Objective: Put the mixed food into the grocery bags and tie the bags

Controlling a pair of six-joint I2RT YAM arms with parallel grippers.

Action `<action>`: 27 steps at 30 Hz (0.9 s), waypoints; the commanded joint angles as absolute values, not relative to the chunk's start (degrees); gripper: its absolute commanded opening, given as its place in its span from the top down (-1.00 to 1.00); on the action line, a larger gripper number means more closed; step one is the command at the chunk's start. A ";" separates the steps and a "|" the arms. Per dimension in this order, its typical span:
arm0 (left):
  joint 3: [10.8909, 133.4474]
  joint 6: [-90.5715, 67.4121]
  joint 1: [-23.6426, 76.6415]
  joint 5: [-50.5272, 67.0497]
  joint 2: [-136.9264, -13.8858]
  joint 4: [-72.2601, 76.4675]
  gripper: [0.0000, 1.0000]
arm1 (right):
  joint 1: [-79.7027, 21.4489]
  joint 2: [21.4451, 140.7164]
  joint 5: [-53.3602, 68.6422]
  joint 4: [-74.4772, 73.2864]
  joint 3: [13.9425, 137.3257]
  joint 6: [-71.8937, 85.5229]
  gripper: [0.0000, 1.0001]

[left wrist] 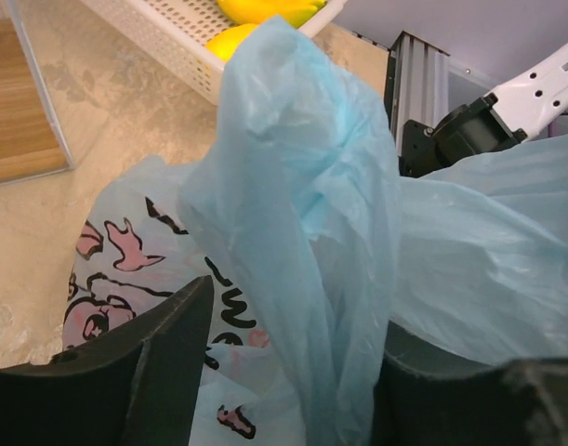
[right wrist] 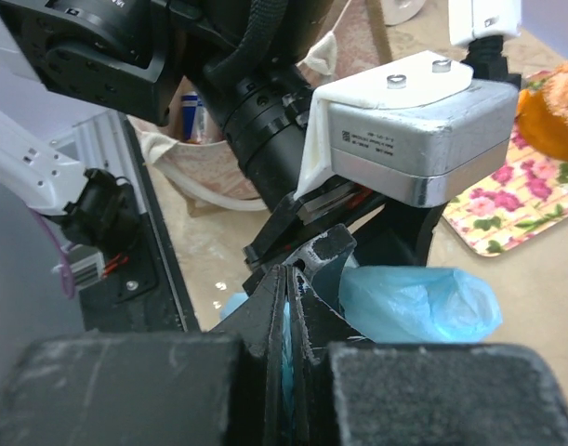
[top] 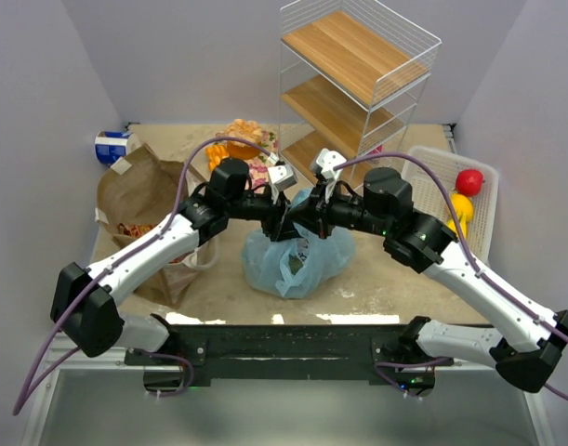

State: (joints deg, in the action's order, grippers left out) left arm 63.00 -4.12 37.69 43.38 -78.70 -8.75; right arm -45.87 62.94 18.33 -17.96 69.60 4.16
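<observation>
The right pincer [right wrist: 287, 279] is pressed fully shut, with a sliver of the light-blue bag [top: 293, 260] pinched between its fingers. Facing it, the left pincer [left wrist: 297, 325] stands partly open. A gathered-up handle of the bag rises between its two dark fingers [left wrist: 163, 372], and I cannot tell whether either one touches the film.

From above, the two pincers meet tip to tip over the top of the bag, and their wrists cover it, so how the handles lie there is hidden. Through the thin plastic a pink-and-black printed wrapper shows, too blurred to name.

The bag sits near the middle of the counter [top: 218, 288], with bare surface on its near side and little room between it and the arms.

To the left is the brown paper bag [top: 139, 190], its mouth open and something reddish inside that is hard to make out. The drink can [top: 112, 147] lies just beyond it in the far left corner.

To the right, the white basket [top: 432, 158] holds a red fruit [top: 468, 181] and two yellow fruits [top: 458, 209], its near part cut off by the right arm.

Farther back stands a wire shelf [top: 358, 74] with wooden boards. Beside it, the orange cake [top: 242, 139] on its floral tray [right wrist: 507, 209] is partly covered by the left arm.

The counter is sandy and mottled, and pale grey walls close in on three sides.
</observation>
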 commanded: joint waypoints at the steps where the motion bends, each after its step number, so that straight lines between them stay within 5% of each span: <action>1: 63.28 1.67 39.11 47.91 -73.66 -11.68 -0.27 | -44.56 63.72 11.51 -14.50 69.87 4.83 1.00; 27: 56.34 -6.06 36.03 51.15 -69.08 -0.88 -0.48 | -44.56 60.81 20.74 -11.78 70.66 10.11 1.00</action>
